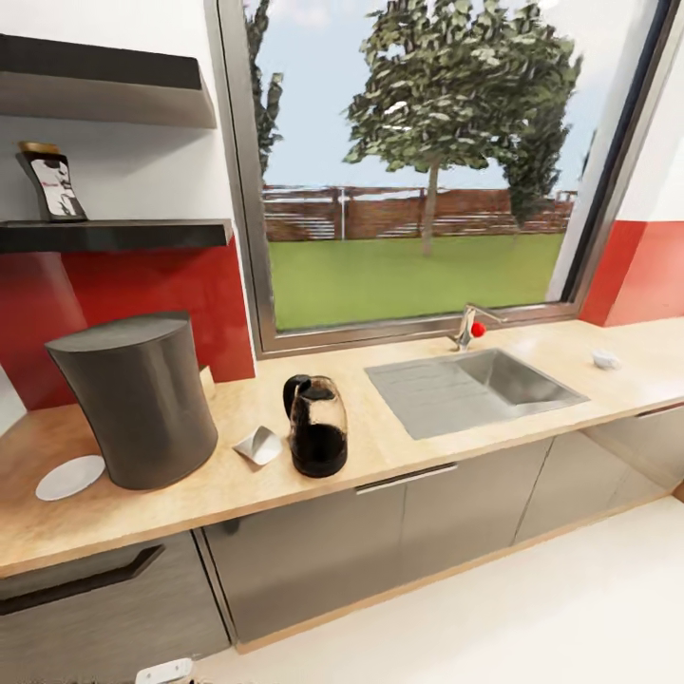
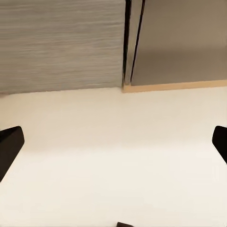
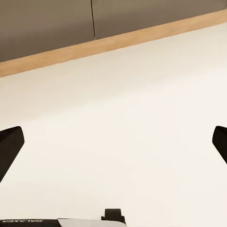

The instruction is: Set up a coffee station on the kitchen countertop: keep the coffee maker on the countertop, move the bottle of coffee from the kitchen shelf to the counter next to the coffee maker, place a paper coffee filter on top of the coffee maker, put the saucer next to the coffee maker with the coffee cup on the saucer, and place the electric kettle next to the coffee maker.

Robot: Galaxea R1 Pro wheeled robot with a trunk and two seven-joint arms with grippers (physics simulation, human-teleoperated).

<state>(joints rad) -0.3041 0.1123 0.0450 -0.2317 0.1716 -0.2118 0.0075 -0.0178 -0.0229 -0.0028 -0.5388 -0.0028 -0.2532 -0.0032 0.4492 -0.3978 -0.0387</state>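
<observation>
Overhead, one coffee maker [image 1: 138,399], one electric kettle [image 1: 316,427], one paper coffee filter [image 1: 258,445], one saucer [image 1: 69,477] on the worktop [image 1: 380,446], one bottle of coffee [image 1: 52,181] on the kitchen shelf [image 1: 114,234], left gripper [image 2: 113,146] and right gripper [image 3: 113,146] both spread wide, pointing at floor [image 3: 123,123] beside cabinet fronts [image 2: 61,42]

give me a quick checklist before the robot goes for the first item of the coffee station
1. Both grippers free: ok. The left gripper and right gripper are open over bare floor.
2. coffee maker on the kitchen countertop: ok.
3. bottle of coffee beside the maker: not ok, it is on the kitchen shelf.
4. paper coffee filter on top of the maker: not ok, it lies on the counter.
5. electric kettle near the maker: ok.
6. coffee cup on the saucer: not ok, far apart.
</observation>
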